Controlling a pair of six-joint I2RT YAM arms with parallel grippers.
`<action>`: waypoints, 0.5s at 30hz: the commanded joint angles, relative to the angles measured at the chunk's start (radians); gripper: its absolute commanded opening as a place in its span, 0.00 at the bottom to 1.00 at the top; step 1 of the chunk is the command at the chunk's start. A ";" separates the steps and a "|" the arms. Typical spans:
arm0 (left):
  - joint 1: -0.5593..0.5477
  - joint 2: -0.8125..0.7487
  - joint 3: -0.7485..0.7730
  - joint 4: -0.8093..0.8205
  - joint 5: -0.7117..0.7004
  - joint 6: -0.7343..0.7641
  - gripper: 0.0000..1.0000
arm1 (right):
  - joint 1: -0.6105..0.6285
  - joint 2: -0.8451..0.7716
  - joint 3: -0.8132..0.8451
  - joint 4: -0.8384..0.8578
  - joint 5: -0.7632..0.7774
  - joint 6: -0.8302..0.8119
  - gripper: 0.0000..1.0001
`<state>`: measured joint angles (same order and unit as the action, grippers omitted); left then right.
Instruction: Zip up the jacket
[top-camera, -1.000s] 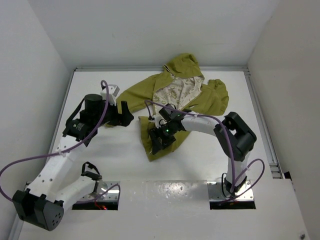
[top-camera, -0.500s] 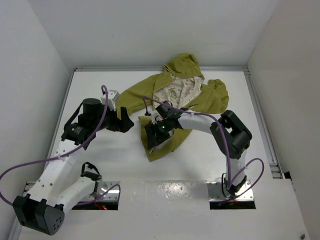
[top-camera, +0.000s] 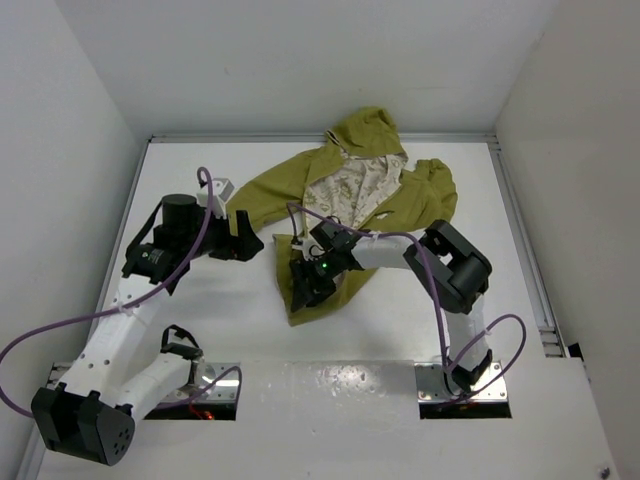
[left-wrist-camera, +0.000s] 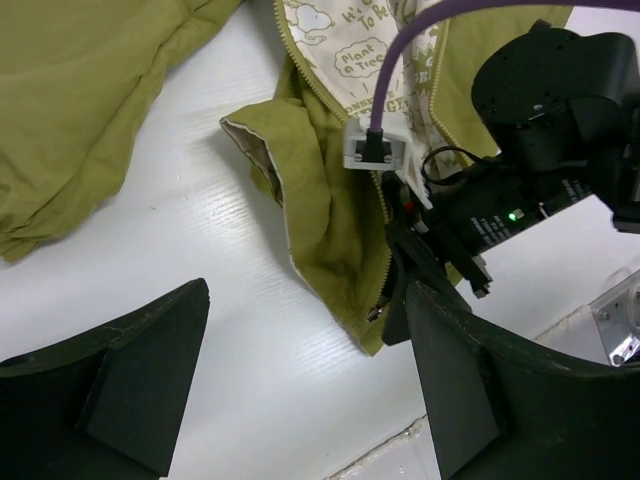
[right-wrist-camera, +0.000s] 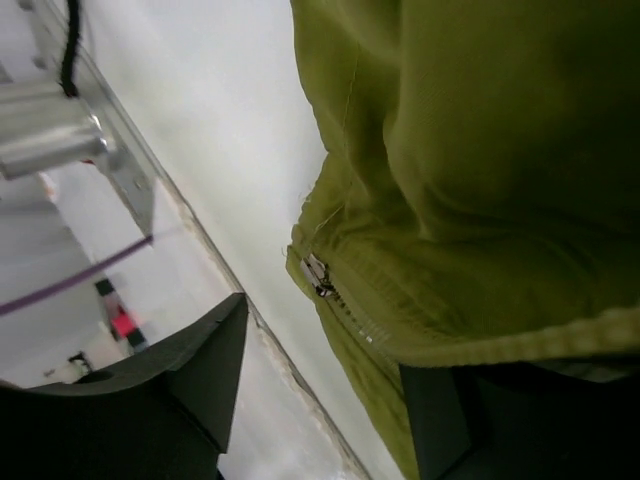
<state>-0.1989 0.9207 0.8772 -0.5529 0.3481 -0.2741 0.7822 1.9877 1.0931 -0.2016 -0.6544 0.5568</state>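
At the near hem of the jacket (top-camera: 420, 195): right gripper (top-camera: 308, 282) jaws apart around the slider (right-wrist-camera: 318, 275), not clamped as far as I can tell. Risk: closing pinches loose fabric and misses the pull. Left gripper (left-wrist-camera: 305, 300) spread, empty. Jacket lies mid-table (top-camera: 200, 300), unzipped, lining (top-camera: 350, 185) showing, hem bunched.

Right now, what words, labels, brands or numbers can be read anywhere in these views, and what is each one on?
"Plant a Tree": in a printed bubble on the cream lining of the jacket, left wrist view.
"It's G": cut off, same lining.
Remaining lining print: too partial to read.
Other views: nothing legible.
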 joint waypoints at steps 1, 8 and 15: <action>0.024 -0.002 0.022 0.008 0.026 -0.008 0.85 | 0.006 0.034 0.022 0.169 -0.068 0.119 0.59; 0.044 0.007 -0.009 0.037 0.035 -0.026 0.85 | 0.000 0.054 -0.048 0.382 -0.155 0.228 0.46; 0.053 0.007 -0.027 0.038 0.035 -0.027 0.85 | 0.011 0.066 -0.041 0.363 -0.154 0.261 0.45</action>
<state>-0.1581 0.9298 0.8524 -0.5404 0.3744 -0.2913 0.7826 2.0418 1.0275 0.1257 -0.7795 0.8024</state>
